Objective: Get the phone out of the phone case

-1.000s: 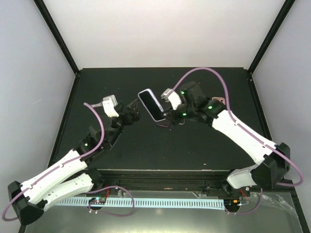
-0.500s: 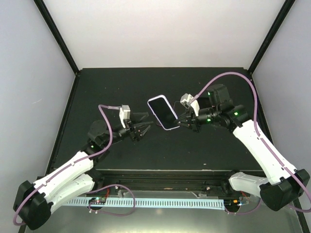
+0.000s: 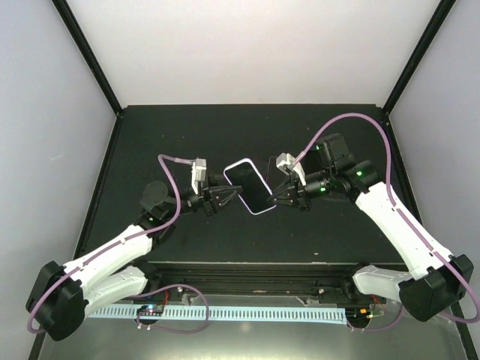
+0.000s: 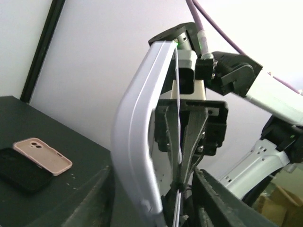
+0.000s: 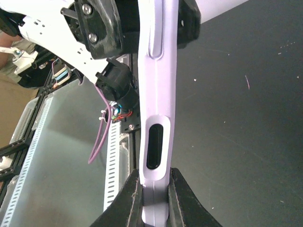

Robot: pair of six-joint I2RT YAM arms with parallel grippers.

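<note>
While our right hand [image 3: 277, 196] clamps the phone [image 3: 250, 187], our open, straddling left hand [image 3: 232, 194] should pinch only the lilac case [image 5: 158, 85].

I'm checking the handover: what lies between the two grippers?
The lavender-edged phone: the right gripper pinches one end and the left gripper straddles the other. The top view shows this, and both wrist views agree.

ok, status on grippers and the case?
Right gripper shut on lavender-edged phone, held aloft. Left gripper open, straddling it. Pink phone case on table by black slab. Nothing in the way.
</note>
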